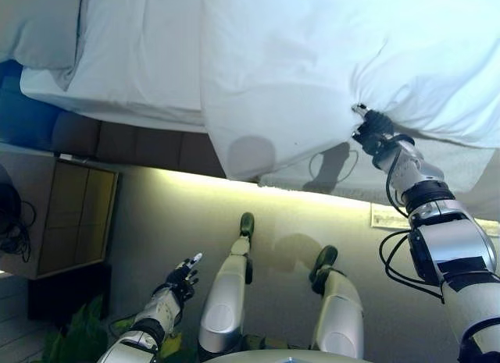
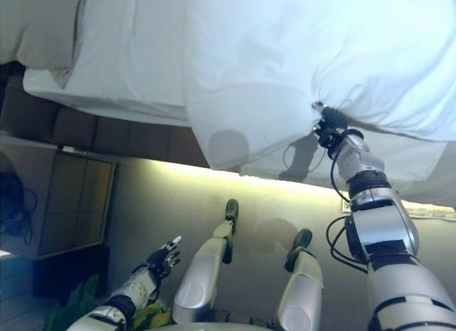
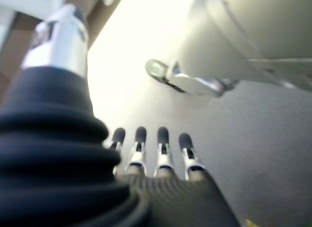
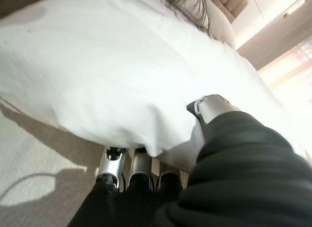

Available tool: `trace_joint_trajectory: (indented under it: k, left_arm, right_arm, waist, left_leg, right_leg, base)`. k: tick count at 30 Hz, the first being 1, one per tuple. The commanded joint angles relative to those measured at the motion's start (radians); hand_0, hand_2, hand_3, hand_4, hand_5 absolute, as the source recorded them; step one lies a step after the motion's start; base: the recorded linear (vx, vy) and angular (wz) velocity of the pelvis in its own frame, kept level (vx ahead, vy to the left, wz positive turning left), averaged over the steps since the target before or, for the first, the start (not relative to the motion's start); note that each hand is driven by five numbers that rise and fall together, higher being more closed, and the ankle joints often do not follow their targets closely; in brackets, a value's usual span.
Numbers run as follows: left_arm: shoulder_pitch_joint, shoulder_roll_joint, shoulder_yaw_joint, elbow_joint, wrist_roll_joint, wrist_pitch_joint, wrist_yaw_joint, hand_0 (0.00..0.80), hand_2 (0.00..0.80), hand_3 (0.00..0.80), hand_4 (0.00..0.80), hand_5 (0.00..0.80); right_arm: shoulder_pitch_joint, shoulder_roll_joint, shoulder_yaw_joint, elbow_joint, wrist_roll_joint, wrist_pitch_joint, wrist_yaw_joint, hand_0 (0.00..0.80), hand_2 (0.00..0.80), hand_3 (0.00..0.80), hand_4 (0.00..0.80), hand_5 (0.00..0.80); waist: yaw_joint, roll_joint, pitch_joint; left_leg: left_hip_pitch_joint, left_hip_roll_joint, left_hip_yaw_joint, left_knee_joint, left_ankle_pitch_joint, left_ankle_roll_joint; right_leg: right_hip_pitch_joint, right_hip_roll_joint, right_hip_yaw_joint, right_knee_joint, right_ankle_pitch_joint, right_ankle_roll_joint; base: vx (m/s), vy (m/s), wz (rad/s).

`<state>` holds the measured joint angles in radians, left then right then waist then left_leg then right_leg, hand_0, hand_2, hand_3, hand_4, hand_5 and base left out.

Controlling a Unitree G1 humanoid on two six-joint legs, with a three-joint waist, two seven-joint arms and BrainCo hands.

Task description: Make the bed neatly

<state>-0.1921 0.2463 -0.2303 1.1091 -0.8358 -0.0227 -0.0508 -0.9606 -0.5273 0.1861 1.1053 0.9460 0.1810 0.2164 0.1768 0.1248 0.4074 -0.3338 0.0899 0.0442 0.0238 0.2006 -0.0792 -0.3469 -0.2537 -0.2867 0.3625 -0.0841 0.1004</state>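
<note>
White bed (image 1: 141,58) ahead; right hand (image 1: 369,129) pinches the duvet (image 1: 312,58) edge, left hand (image 1: 181,275) hangs relaxed, fingers straight

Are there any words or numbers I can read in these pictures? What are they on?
None can be read.
A pale sign on the floor by the bed has print, but it is too small and blurred.
The white duvet, held by the right hand, is plain.
</note>
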Motion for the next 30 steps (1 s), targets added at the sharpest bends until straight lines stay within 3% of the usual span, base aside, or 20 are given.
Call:
trace_joint_trajectory:
  k: [1,6,10,13,17,25,30]
  left_arm:
    - [-0.008,0.05,-0.007,0.046,0.024,-0.063,-0.012,0.0,0.0,0.0,0.0,0.0]
    - [-0.063,0.09,0.013,-0.143,-0.044,-0.084,0.041,0.0,0.0,0.0,0.0,0.0]
    - [-0.124,0.126,0.028,-0.313,-0.114,-0.109,0.095,0.0,0.0,0.0,0.0,0.0]
    - [-0.183,0.116,0.027,-0.377,-0.191,-0.111,0.115,0.0,0.0,0.0,0.0,0.0]
    - [-0.249,0.086,0.018,-0.379,-0.294,-0.07,0.101,0.0,0.0,0.0,0.0,0.0]
    - [-0.294,-0.011,0.002,-0.331,-0.729,0.029,-0.026,0.0,0.0,0.0,0.0,0.0]
    - [-0.302,-0.065,0.01,-0.32,-0.923,0.085,-0.012,0.0,0.0,0.0,0.0,0.0]
  right_arm:
    - [0.025,0.041,0.02,-0.059,0.041,0.021,0.123,0.8,0.8,0.8,0.8,0.8]
    - [0.065,0.072,0.042,-0.137,0.073,0.03,0.117,0.8,0.8,0.8,0.8,0.8]
    - [0.095,0.105,0.025,-0.213,0.188,0.054,0.128,0.8,0.8,0.8,0.8,0.8]
    - [0.093,0.136,0.025,-0.24,0.22,0.046,0.114,0.8,0.8,0.8,0.8,0.8]
    - [0.078,0.17,0.04,-0.262,0.273,0.016,0.083,0.8,0.8,0.8,0.8,0.8]
    - [0.037,0.255,0.078,-0.341,0.397,-0.046,0.063,0.8,0.8,0.8,0.8,0.8]
    - [-0.001,0.3,0.107,-0.371,0.41,-0.093,0.033,0.8,0.8,0.8,0.8,0.8]
  waist:
    - [-0.004,-0.046,-0.084]
    - [-0.009,-0.061,-0.112]
    - [-0.011,-0.083,-0.128]
    - [-0.014,-0.1,-0.131]
    - [-0.02,-0.123,-0.134]
    - [-0.037,-0.161,-0.122]
    - [-0.031,-0.195,-0.115]
  left_leg:
    - [0.057,0.057,0.036,0.025,-0.103,-0.016]
    - [0.108,0.067,0.04,0.007,-0.1,-0.021]
    - [0.126,0.077,0.039,0.009,-0.104,-0.023]
    - [0.137,0.081,0.033,0.009,-0.108,-0.024]
    - [0.146,0.089,0.028,0.01,-0.108,-0.025]
    - [0.141,0.106,0.03,0.006,-0.11,-0.027]
    - [0.133,0.121,0.032,0.012,-0.115,-0.031]
  right_leg:
    - [0.098,-0.055,-0.016,-0.232,0.148,0.045]
    - [0.153,-0.042,-0.02,-0.258,0.149,0.046]
    - [0.18,-0.027,-0.018,-0.266,0.145,0.041]
    - [0.193,-0.017,-0.016,-0.267,0.142,0.038]
    - [0.208,-0.007,-0.016,-0.27,0.142,0.034]
    - [0.205,0.012,-0.011,-0.279,0.145,0.031]
    - [0.206,0.024,-0.016,-0.283,0.146,0.032]
  base:
    - [0.045,0.019,-0.1]
    - [0.053,0.008,-0.03]
    - [0.041,-0.029,-0.02]
    - [0.024,-0.053,-0.01]
    - [0.03,-0.063,-0.01]
    - [-0.009,-0.069,-0.04]
    - [0.004,-0.117,-0.03]
